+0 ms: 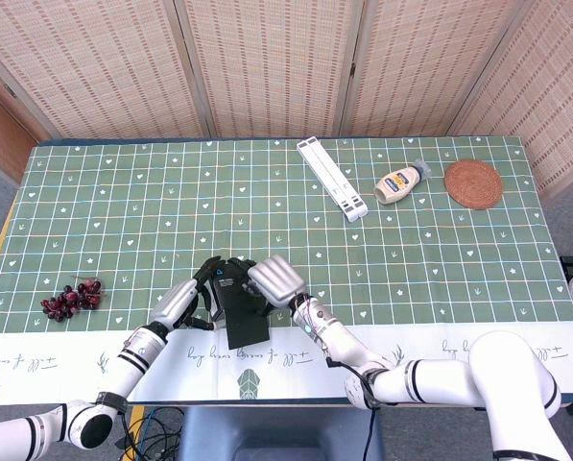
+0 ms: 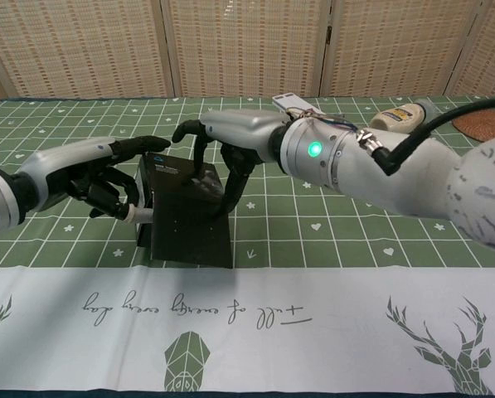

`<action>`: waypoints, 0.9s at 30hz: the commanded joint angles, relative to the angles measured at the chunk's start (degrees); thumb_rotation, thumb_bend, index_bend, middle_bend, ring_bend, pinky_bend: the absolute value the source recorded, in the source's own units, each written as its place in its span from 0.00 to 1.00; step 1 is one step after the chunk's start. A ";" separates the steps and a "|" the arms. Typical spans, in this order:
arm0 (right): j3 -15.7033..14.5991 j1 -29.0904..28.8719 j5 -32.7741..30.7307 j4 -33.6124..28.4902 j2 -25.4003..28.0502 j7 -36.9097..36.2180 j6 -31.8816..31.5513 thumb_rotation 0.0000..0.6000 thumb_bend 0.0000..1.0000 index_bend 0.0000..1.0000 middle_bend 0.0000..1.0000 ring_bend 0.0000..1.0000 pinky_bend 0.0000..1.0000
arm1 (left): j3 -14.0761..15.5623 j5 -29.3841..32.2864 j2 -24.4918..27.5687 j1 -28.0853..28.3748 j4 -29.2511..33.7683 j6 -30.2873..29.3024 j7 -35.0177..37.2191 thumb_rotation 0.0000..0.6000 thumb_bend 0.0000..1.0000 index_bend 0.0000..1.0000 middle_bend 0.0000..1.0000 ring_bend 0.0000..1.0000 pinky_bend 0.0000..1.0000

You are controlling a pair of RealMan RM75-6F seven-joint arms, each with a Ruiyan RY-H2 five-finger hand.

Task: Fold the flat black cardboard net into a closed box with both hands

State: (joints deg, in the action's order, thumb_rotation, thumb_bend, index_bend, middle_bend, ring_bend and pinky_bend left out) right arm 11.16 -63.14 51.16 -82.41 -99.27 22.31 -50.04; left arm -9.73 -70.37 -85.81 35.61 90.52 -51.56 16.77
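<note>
The black cardboard box stands folded up and tilted near the table's front edge, its lid face leaning toward me. My left hand is against its left side. One finger reaches over the top left corner and the others curl against the side wall. My right hand hangs over the top from the right. Its fingers spread downward and press on the lid face, while one finger sticks out to the left, above the back edge.
A bunch of dark grapes lies at the front left. At the back right are a white folding stand, a squeeze bottle and a woven coaster. The white printed cloth border runs just in front of the box.
</note>
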 commanded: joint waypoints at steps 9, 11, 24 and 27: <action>1.73 0.27 0.92 0.10 -1.28 -0.44 0.14 1.00 0.00 0.12 0.31 0.71 1.00 | 0.83 3.00 0.53 0.71 0.84 1.64 -5.42 1.00 0.13 0.00 0.00 0.55 0.80; 2.12 0.19 1.04 0.28 -1.53 -0.52 0.17 1.00 0.00 0.12 0.31 0.71 1.00 | 1.14 3.68 1.20 0.94 1.34 2.18 -6.90 1.00 0.13 0.00 0.00 0.54 0.79; 3.06 -0.91 -0.08 1.25 -3.18 1.67 0.99 1.00 0.00 0.12 0.31 0.71 1.00 | 1.73 9.33 4.53 2.01 2.87 2.91 -15.13 1.00 0.09 0.00 0.00 0.48 0.79; 2.91 -1.11 0.15 1.51 -3.57 2.44 0.87 1.00 0.00 0.12 0.31 0.71 1.00 | 1.89 10.42 5.36 2.05 3.23 2.46 -17.00 1.00 0.06 0.00 0.00 0.48 0.78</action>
State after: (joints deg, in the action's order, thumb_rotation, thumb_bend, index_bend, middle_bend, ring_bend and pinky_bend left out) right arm 14.14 -64.18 51.22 -81.00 -102.71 24.57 -49.11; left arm -7.91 -60.55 -80.92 37.64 93.51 -48.79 0.54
